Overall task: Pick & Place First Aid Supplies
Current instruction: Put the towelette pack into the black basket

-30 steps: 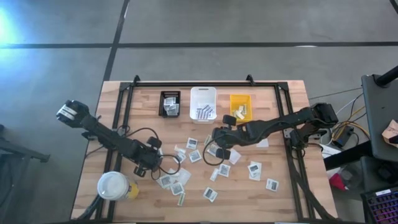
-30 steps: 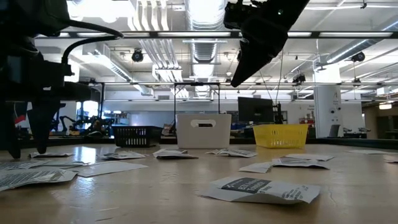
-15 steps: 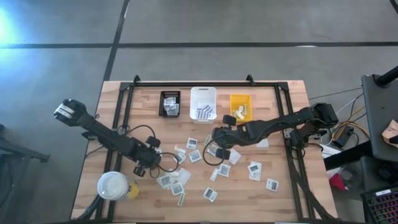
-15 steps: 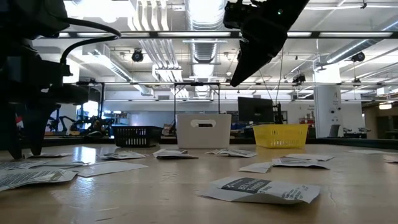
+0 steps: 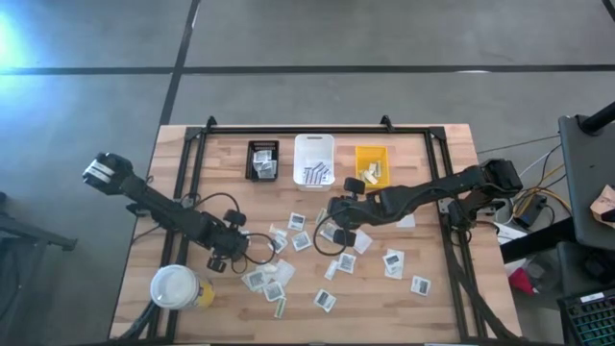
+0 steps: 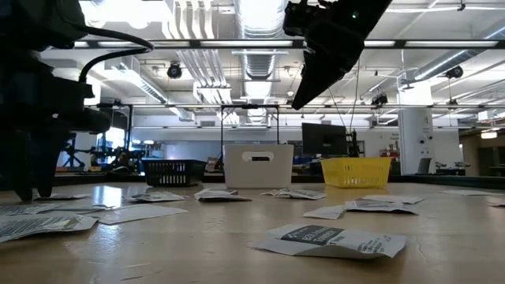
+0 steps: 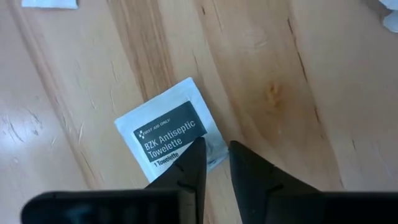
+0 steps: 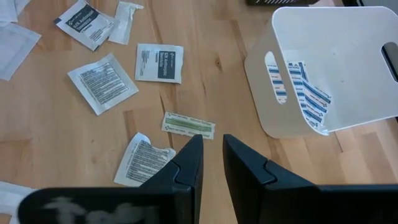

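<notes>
Down at the table, left gripper (image 7: 214, 163) narrowed to a slim gap over the near corner of a towelette packet (image 7: 171, 134); grip unconfirmed. Packet flat, lying diagonally ahead of the fingertips. Farther off, right gripper (image 8: 211, 155) aloft mid-table, similarly narrowed, empty.

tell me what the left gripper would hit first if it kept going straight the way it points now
Most likely the antiseptic towelette packet: the left gripper has its narrowly parted fingers at that packet's edge, close to the wooden table. Whether the fingers already touch it is unclear.
</notes>
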You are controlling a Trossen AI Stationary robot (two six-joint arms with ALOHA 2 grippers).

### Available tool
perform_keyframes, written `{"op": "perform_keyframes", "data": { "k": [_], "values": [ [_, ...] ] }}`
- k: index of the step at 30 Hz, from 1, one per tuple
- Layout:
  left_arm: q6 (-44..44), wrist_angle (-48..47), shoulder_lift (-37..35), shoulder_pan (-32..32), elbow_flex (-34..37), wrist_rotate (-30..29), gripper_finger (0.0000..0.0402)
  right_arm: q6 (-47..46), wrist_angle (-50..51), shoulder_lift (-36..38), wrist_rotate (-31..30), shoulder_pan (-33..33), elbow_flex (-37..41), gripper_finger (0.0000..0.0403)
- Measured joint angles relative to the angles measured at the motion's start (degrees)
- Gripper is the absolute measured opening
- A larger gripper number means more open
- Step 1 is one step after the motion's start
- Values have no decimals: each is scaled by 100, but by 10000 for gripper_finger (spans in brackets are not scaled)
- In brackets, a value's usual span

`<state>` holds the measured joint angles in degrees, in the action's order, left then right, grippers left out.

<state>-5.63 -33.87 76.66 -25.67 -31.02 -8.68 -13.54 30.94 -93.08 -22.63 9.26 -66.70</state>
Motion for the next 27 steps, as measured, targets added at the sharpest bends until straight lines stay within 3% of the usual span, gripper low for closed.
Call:
{"op": "perform_keyframes", "data": {
  "k": [13,27],
  "values": [
    [-55,-72,22,16,-438,-80,4,15,7,0,1,-1,0,57],
    [-125,-403,4,7,-928,-113,0,-29,39,0,19,21,0,57]
  ]
}}
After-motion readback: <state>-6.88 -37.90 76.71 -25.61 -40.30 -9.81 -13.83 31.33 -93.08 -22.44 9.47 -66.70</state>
